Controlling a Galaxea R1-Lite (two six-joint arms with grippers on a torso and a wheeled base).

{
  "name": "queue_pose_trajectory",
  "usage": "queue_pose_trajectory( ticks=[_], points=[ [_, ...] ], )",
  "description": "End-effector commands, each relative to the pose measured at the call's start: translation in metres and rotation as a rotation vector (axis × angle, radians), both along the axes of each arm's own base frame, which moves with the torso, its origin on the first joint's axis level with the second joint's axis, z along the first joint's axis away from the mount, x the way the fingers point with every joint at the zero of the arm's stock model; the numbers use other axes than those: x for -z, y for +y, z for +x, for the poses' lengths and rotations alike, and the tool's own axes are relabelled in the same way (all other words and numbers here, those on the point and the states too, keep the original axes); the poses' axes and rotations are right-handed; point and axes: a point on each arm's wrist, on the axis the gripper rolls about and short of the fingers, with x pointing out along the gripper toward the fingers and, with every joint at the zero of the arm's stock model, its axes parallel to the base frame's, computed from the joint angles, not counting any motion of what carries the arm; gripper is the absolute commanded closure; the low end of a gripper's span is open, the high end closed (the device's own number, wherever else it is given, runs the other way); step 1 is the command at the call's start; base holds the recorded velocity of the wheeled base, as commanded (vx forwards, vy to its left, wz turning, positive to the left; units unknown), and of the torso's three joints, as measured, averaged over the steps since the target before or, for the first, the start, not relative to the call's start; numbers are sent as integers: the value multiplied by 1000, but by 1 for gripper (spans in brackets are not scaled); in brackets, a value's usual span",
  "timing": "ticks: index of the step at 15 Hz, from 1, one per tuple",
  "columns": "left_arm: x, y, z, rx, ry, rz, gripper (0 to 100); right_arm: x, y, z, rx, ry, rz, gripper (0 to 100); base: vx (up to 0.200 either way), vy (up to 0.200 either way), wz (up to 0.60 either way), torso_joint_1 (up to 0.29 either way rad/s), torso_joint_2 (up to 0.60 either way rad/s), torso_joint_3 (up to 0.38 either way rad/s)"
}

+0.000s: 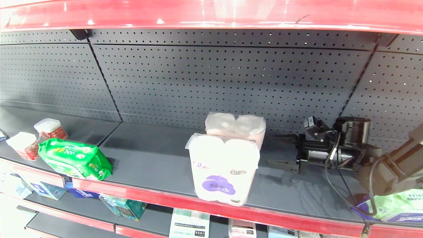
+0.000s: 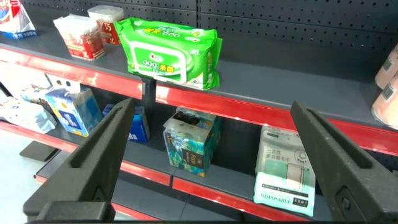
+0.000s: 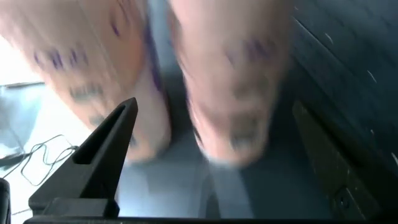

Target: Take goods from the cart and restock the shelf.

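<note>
Centre of the frame, on the shelf (image 1: 155,155), stands the front toilet-roll pack (image 1: 223,168), upright. Right gripper (image 1: 275,149) sits just to its right, jaws spread wide and empty, pointing left at it, clearly the nearer arm. Left gripper (image 2: 211,106) also gapes empty.

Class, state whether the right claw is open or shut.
Open: the right claw has its fingers spread apart beside the roll pack, gripping nothing.
</note>
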Motion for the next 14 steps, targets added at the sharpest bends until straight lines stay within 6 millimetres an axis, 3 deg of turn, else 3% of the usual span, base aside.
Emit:
queue_pose_trajectory(
  ticks=[1, 4, 6, 7, 9, 10, 11, 13, 14],
  points=[
    [0, 0, 0, 0, 1, -1, 0, -11, -11, -12, 36, -16, 2, 0, 0, 0, 0, 0, 0, 0],
    [0, 0, 0, 0, 1, -1, 0, -25, -32, -48, 217, -3, -38, 0, 0, 0, 0, 0, 0, 0],
    [0, 0, 0, 0, 0, -1, 0, -49, -48, -88, 524, -29, -119, 0, 0, 0, 0, 0, 0, 0],
    [0, 0, 0, 0, -2, 0, 0, -64, -53, -124, 753, -27, -145, 0, 0, 0, 0, 0, 0, 0],
    [0, 0, 0, 0, 0, -1, 0, -74, -55, -186, 948, -52, -108, 0, 0, 0, 0, 0, 0, 0],
    [0, 0, 0, 0, 1, -1, 0, -74, -55, -188, 953, -52, -109, 0, 0, 0, 0, 0, 0, 0],
    [0, 0, 0, 0, 0, -1, 0, -69, -58, -250, 1087, -116, -83, 0, 0, 0, 0, 0, 0, 0],
    [0, 0, 0, 0, 0, -1, 0, -57, -59, -299, 1139, -159, -52, 0, 0, 0, 0, 0, 0, 0],
    [0, 0, 0, 0, 1, -1, 0, -49, -58, -314, 1142, -153, -16, 0, 0, 0, 0, 0, 0, 0]
  ],
)
